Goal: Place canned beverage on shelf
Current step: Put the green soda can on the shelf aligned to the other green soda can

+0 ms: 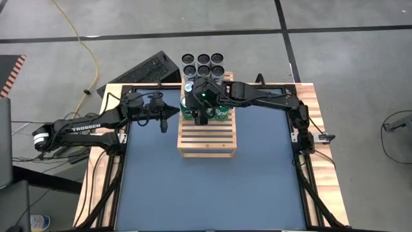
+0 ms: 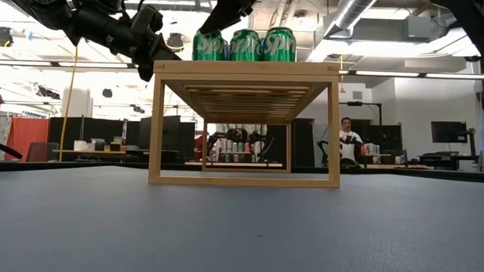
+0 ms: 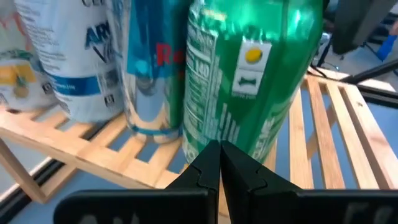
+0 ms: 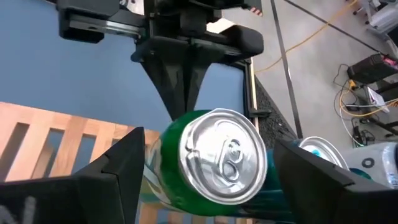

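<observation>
The right gripper stands spread around a glossy green can on the slatted wooden shelf, contact unclear; the left gripper is clenched empty.

Three green cans stood on one shelf; six dark cans behind; two arms.

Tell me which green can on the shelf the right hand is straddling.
The leftmost green can, at the shelf's left edge: the right hand is open around it, the shut left hand pointing at it.
</observation>
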### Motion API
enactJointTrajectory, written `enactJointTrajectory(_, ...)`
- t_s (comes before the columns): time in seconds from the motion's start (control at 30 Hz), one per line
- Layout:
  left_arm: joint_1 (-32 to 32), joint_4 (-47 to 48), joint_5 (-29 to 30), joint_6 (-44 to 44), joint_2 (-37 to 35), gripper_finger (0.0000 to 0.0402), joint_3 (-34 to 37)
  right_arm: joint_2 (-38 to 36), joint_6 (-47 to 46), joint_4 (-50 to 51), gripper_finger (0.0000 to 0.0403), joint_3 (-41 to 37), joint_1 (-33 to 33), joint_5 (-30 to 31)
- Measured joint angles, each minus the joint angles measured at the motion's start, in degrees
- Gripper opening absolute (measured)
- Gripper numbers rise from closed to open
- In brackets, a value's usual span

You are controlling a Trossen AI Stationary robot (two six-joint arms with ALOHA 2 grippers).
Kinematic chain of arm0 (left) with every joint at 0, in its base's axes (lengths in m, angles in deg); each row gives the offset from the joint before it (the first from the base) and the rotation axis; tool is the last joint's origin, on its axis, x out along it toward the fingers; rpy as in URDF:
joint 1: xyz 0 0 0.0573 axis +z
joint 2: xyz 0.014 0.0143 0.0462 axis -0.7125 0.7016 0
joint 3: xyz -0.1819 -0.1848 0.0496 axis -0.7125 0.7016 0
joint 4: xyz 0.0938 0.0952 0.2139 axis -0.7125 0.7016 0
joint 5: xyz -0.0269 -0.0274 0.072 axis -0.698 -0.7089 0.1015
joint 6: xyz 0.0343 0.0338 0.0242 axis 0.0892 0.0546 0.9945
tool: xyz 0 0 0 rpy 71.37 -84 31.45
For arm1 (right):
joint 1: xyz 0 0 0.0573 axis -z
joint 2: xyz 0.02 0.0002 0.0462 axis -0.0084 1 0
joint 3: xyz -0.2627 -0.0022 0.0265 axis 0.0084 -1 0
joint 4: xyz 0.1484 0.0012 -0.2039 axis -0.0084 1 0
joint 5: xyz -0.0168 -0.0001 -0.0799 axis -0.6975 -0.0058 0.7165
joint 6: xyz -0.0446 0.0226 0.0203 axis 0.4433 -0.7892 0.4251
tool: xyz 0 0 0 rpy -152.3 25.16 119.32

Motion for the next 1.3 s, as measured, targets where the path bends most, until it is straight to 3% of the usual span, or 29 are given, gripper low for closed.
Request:
enactJointTrajectory(0.7,-0.2,1.5,0.2,-1.5,-1.4,0.0000,-1.0,0.6,-5.4,3.9,0.0302,0.0,-0.6,0.2)
enactJointTrajectory(0.93,-0.7,10.2,4.8,-8.4,-7.1,0.0000,-4.8,0.5,-5.5,4.3,0.0302,0.0,-1.9,0.0)
enactJointTrajectory(1.13,-6.8,11.5,5.0,-16.1,-10.4,0.0000,-5.0,0.5,-5.4,4.5,0.0302,0.0,-2.0,0.4)
enactJointTrajectory(1.3,-15.7,10.0,12.6,-16.2,-6.6,0.0000,-4.6,0.5,-5.4,4.5,0.0302,0.0,-1.6,0.5)
